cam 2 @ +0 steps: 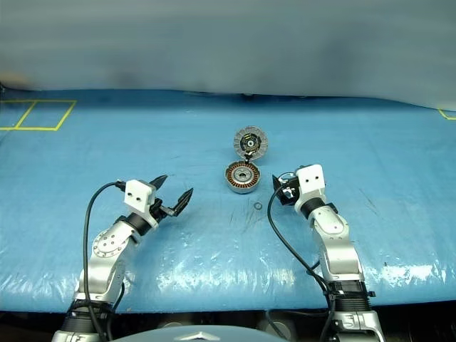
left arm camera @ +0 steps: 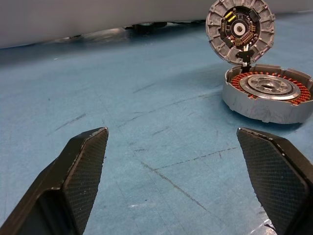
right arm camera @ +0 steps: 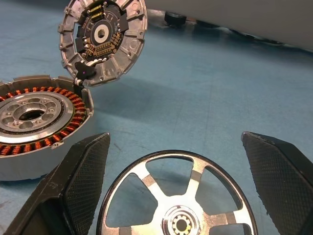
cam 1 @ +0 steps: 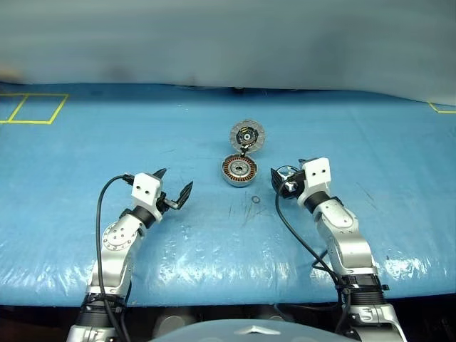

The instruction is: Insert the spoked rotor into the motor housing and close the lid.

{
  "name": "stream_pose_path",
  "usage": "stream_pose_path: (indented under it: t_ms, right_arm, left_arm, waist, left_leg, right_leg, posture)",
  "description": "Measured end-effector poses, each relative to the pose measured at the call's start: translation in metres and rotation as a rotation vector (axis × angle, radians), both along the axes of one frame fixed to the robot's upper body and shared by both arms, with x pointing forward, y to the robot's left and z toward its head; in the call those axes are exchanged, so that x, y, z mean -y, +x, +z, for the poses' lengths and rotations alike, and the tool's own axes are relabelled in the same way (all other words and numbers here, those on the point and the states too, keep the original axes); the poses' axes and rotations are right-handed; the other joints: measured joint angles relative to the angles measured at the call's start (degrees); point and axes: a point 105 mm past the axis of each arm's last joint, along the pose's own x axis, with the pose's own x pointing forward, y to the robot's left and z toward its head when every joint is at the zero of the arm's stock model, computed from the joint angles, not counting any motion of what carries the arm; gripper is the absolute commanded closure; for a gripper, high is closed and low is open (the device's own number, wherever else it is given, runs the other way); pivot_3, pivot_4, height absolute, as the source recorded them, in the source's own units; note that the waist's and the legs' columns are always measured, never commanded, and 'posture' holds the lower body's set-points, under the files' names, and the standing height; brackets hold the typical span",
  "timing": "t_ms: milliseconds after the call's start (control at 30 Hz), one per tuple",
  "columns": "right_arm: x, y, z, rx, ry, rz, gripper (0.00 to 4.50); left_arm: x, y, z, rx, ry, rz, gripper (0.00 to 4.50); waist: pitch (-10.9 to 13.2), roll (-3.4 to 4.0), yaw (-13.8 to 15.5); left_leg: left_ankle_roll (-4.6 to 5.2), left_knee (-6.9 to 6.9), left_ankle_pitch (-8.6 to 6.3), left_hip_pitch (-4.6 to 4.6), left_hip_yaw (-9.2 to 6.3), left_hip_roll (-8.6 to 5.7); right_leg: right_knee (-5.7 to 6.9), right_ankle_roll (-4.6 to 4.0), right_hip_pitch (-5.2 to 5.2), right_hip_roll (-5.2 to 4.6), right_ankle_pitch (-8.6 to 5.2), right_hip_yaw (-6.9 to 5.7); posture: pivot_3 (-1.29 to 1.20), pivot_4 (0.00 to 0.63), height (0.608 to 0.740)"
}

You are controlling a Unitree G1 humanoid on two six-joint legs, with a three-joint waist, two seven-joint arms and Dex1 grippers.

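Note:
The motor housing (cam 1: 239,171) sits mid-table, its copper windings ringing a silver hub (right arm camera: 30,113). Its hinged lid (cam 1: 247,135) stands upright and open at the far side, ribbed inner face and dark centre (left arm camera: 238,29) showing. The spoked rotor (right arm camera: 178,196), a shiny silver wheel, lies on the table just right of the housing. My right gripper (cam 1: 287,174) is open around the rotor, one finger on each side, neither touching it. My left gripper (cam 1: 173,189) is open and empty, left of the housing and pointing toward it (left arm camera: 266,93).
A small dark ring (cam 1: 255,199) lies on the blue table cover (cam 1: 199,235) just in front of the housing. Yellow tape squares (cam 1: 32,107) mark the far left corner. A grey wall runs behind the table's far edge.

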Motion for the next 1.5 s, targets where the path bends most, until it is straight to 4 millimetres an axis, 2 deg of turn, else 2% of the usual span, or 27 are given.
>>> stream_pose_path:
  t_ms: [1133, 1367, 1500]
  right_arm:
    - [-0.002, 0.001, 0.0, -0.003, -0.009, 0.01, 0.0]
    - [-0.011, -0.002, -0.002, -0.024, -0.026, 0.084, 0.0]
    - [-0.022, -0.008, 0.005, -0.02, -0.091, 0.198, 0.0]
  left_arm:
    - [0.004, -0.002, -0.001, -0.008, 0.011, -0.049, 0.03]
    - [0.011, -0.001, 0.003, 0.002, 0.024, -0.112, 0.03]
    - [0.019, -0.002, 0.005, -0.009, 0.044, -0.191, 0.03]
  waist:
    - [0.0, 0.0, 0.0]
    - [0.0, 0.0, 0.0]
    - [0.0, 0.03, 0.0]
  left_leg:
    - [0.0, 0.0, 0.0, 0.0, 0.0, 0.0]
    - [0.0, 0.01, 0.0, 0.0, 0.0, -0.01]
    - [0.01, 0.0, -0.01, 0.0, 0.0, -0.01]
  right_leg:
    - [0.0, 0.0, 0.0, 0.0, 0.0, 0.0]
    - [0.0, 0.0, 0.01, 0.0, 0.0, 0.0]
    - [-0.01, 0.0, 0.0, 0.0, 0.0, 0.0]
  posture:
    - [0.0, 0.15, 0.74]
    - [0.0, 0.15, 0.74]
    - [0.0, 0.15, 0.74]
